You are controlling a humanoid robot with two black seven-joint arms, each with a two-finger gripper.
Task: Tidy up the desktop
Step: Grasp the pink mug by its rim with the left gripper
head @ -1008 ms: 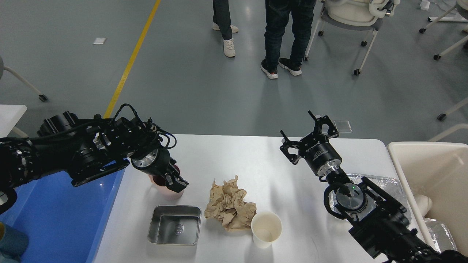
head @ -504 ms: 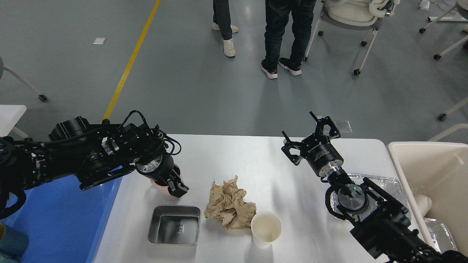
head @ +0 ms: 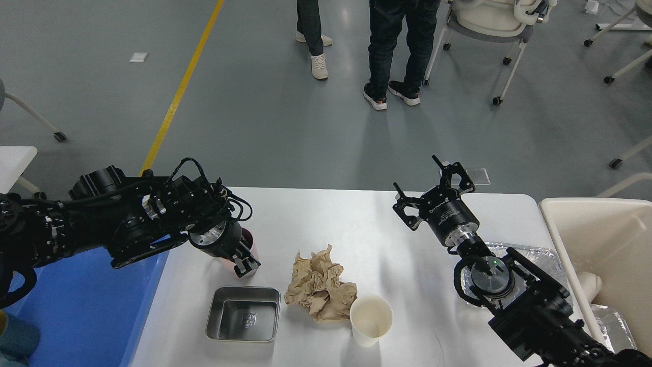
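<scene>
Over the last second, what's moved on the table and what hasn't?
The left gripper drew in around the pink cup; whether it has closed on it is hidden. The right gripper barely shifted, open above the desktop. Metal tray, crumpled brown paper and white paper cup stayed put.

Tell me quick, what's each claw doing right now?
Left gripper: down around a pink cup; whether it has closed cannot be told.
Right gripper: open, empty, raised above the desktop.
</scene>
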